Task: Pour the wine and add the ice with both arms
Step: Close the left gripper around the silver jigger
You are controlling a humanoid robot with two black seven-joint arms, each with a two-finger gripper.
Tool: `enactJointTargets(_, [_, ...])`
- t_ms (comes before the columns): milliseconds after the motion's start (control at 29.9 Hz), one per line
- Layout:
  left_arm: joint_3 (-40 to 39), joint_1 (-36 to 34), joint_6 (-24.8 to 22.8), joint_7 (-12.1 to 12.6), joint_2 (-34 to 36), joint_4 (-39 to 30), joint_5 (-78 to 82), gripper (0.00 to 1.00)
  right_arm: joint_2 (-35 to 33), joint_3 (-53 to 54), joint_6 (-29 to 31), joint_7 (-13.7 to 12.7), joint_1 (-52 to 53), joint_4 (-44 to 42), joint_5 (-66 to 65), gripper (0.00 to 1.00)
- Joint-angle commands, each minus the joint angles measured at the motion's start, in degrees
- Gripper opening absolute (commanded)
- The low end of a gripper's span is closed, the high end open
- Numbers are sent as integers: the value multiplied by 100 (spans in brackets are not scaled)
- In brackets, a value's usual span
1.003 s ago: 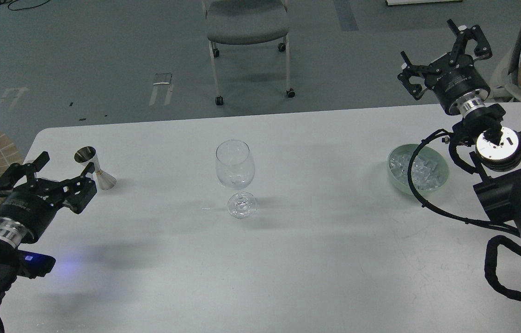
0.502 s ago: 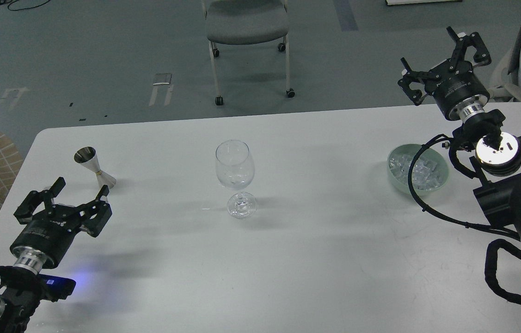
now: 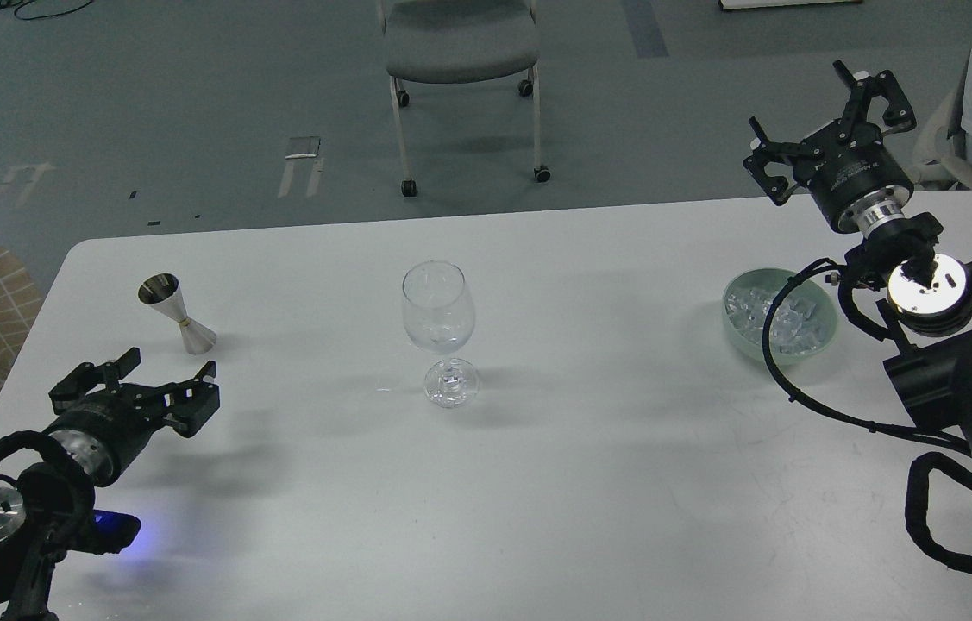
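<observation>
A: What is seen at the middle of the white counter point(image 3: 589, 483)?

B: A clear stemmed wine glass point(image 3: 440, 332) is stood upright there, and it serves as the landmark. No liquid can be made out in it; whether any wine is held inside cannot be told.

A: Where is the ice found?

B: The ice point(image 3: 774, 315) is heaped in a pale green bowl point(image 3: 740, 332), well to the right of the wine glass, near the counter's right side. A black cable from the right arm is looped across the bowl's front.

A: And the pincers?

B: The left pincer point(image 3: 168, 379) is held low over the counter, to the left of the glass and nearer the viewer; its fingers are spread apart and nothing is gripped. The right pincer point(image 3: 813, 116) is raised beyond the bowl, far right of the glass, with its fingers also spread wide and nothing between them.

A: Anything else?

B: A steel jigger point(image 3: 178, 315) is stood upright, left of the glass, just beyond the left pincer and apart from it. A grey office chair point(image 3: 460, 43) is seen on the floor behind the glass.
</observation>
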Motion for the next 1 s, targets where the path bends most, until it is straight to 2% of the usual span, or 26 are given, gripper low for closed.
enactJointTargets(0, [-3,-99,65,-27,-3,61,9,93,-14,0,2,0,7,-8,0,100])
enactJointTargets(334, [-3,-468,145,-106,-3,474,79,93,-6,0,-7,0,-1,-26,0,100])
enactJointTargets(702, [33,-1153,57,-185,14,1668,88,90,-14,0,-15,0,-36,-44,-9,100])
enactJointTargets(769, [41,-1268,-92,-412,32,1871,97,85,-6,0,-16,0,-36,-44,-9,100])
enactJointTargets(869, [103,-1277,-408,-466,49,1906,97,76,-14,-9,-24,0,-36,-35,-9,100])
enactJointTargets(970, [147,-1251,-917,-431,67,1933,97,61,-14,-9,-16,0,-45,-44,-9,100])
